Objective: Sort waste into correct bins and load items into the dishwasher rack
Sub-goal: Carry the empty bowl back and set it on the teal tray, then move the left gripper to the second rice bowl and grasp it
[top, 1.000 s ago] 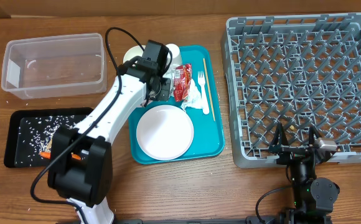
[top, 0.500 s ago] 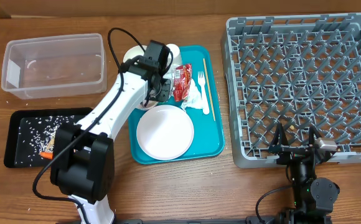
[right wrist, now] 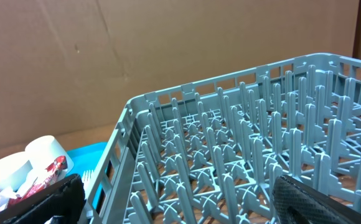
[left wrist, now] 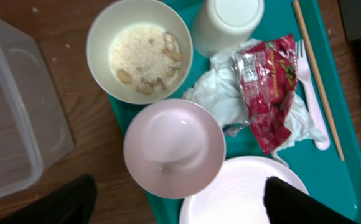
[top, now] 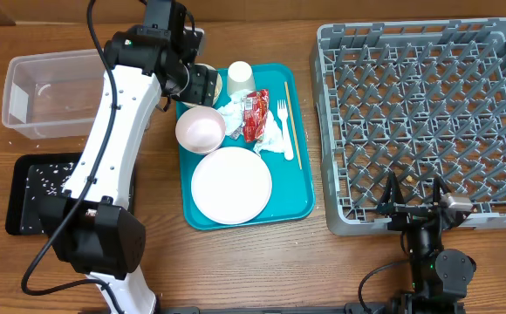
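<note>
The small pale pink bowl overhangs the teal plastic tray's rim; bump it and it could tip. Both your jaws are released, empty.

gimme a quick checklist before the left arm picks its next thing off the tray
1. Left gripper open, holding nothing: ok.
2. Empty bowl upright on the teal tray, rim over the tray's left edge, clear of the gripper: ok.
3. Food bowl emptied of rice and nuts: not ok, scraps inside.
4. Red wrapper and napkin binned: not ok, both on the tray.
5. Dishwasher rack has free pegs: ok, nothing loaded.
6. Right gripper open, parked at the rack's near edge: ok.
</note>
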Motion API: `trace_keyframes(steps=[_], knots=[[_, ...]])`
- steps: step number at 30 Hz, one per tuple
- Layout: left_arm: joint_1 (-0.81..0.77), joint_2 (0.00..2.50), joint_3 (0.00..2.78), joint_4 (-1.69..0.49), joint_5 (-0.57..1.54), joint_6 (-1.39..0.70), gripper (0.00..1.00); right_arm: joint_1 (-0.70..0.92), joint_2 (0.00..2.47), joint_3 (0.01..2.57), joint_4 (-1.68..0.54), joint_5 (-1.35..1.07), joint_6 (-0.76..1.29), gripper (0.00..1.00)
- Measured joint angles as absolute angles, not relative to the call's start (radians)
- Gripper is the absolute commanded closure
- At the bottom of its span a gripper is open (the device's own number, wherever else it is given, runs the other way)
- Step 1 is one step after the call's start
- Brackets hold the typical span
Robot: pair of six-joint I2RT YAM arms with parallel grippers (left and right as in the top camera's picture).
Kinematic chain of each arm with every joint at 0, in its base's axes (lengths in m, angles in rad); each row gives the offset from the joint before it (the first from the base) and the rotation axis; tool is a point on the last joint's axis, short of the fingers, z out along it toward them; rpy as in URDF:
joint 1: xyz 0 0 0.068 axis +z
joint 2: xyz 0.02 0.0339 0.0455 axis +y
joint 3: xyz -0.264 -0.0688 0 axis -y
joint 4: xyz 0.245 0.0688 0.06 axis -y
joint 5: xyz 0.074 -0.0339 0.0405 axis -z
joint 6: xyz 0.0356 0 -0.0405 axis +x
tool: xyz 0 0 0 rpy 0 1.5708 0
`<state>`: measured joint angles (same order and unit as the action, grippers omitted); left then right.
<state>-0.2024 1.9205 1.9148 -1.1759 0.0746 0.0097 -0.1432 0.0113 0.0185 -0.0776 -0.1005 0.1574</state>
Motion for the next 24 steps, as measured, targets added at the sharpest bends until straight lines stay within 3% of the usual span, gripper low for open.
trace_keyframes(steps=[13, 24], knots=[[-0.308, 2.164, 2.098, -1.418, 0.01, 0.086, 0.0, -0.144, 0.011, 0.019, -0.078, -0.101, 0.157, 0.0], [-0.288, 2.212, 2.167, -1.199, 0.012, 0.136, 0.0, -0.143, 0.011, 0.019, -0.078, -0.101, 0.157, 0.0]])
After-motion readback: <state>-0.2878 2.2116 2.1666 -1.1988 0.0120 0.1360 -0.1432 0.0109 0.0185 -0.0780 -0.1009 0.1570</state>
